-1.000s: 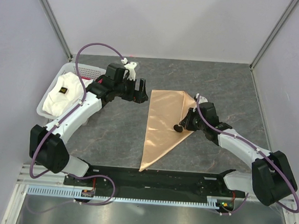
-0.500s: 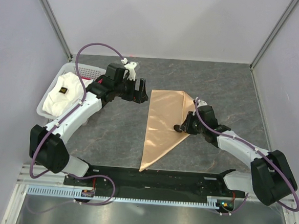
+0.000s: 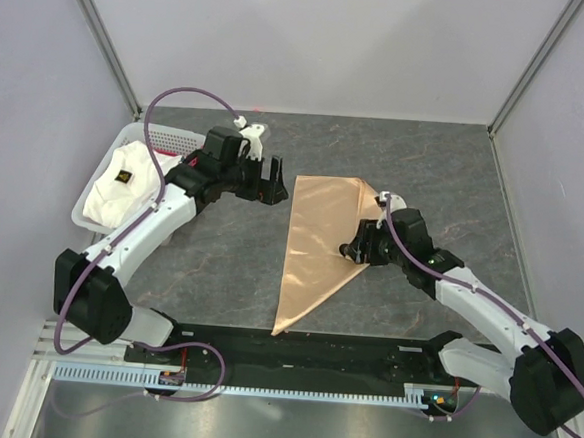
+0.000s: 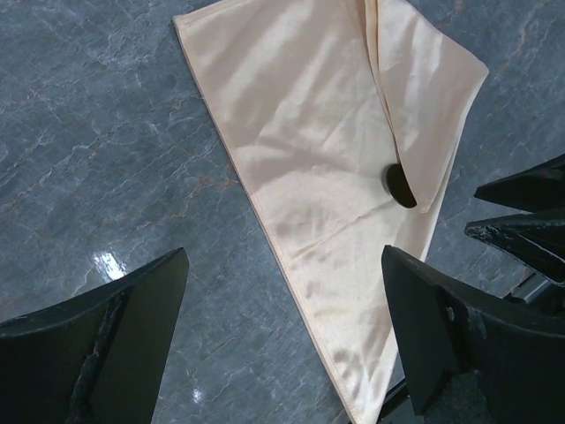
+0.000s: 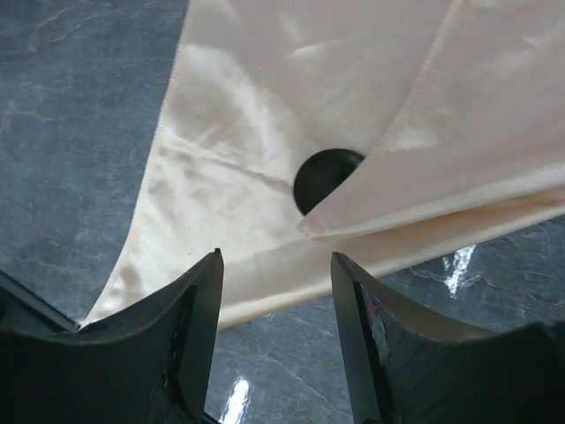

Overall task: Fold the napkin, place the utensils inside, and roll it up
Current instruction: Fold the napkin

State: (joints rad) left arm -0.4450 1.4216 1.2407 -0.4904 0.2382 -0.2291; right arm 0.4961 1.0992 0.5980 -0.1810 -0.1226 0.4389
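At the middle of the table, the napkin lies folded in a triangle, the spoon tucked under its right flap with its head peeking out. Both the right gripper, just over that flap, and the left gripper hang open and empty. Rolling looks to be next, and it needs an edge pinched.

Looking like a robotics lab test cell: being closed in by plain pale walls and bare metal corner posts, standing over a grey stone-pattern table, being bolted to a black base rail, trailing purple cables in the open.
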